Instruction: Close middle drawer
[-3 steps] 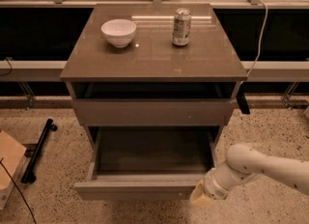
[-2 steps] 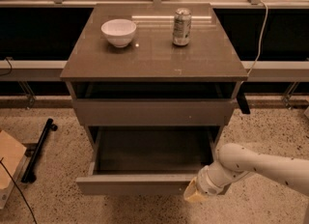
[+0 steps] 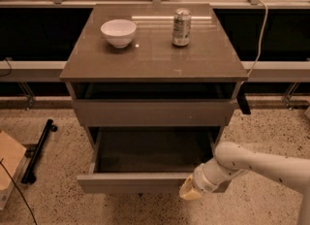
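Note:
The middle drawer is pulled out of the cabinet, and its empty grey floor shows. Its flat front panel faces the camera low in the view. My gripper comes in from the right on a white arm. It sits at the right part of the drawer's front panel, in front of it and at about its lower edge. It appears to be against the panel, but contact is not certain. Above the open drawer is a grey drawer with a taller front panel, which is pushed in.
On the cabinet top stand a white bowl and a drink can. A black bar and a cardboard box lie on the speckled floor to the left. A cable hangs at the right.
My gripper has moved left along the drawer's front panel and in toward it. The drawer stands a little less far out than before.

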